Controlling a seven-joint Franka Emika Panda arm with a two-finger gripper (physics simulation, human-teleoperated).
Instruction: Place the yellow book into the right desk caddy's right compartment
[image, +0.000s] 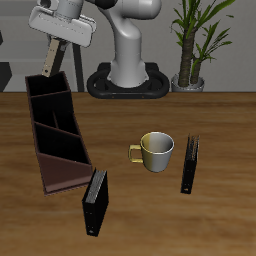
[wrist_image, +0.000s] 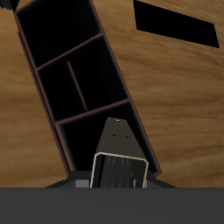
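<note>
Wrist view alone shows pincer (wrist_image: 116, 166) seemingly gripping yellow book (wrist_image: 116, 156) above right compartment (wrist_image: 92, 131)

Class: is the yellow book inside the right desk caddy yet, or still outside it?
Outside. The gripper holds the yellow book in the air above the right desk caddy; its lower edge hangs over the right compartment.

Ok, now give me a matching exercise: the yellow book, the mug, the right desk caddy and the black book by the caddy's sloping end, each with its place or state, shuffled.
Things:
1. yellow book
2. mug
3. right desk caddy
4. black book by the caddy's sloping end

Places or states:
A. split into four cells
B. held in the air by the gripper
C. handle pointing toward the caddy
D. nearest the table's front edge

Pairs: 1-B, 2-C, 3-A, 4-D
</note>
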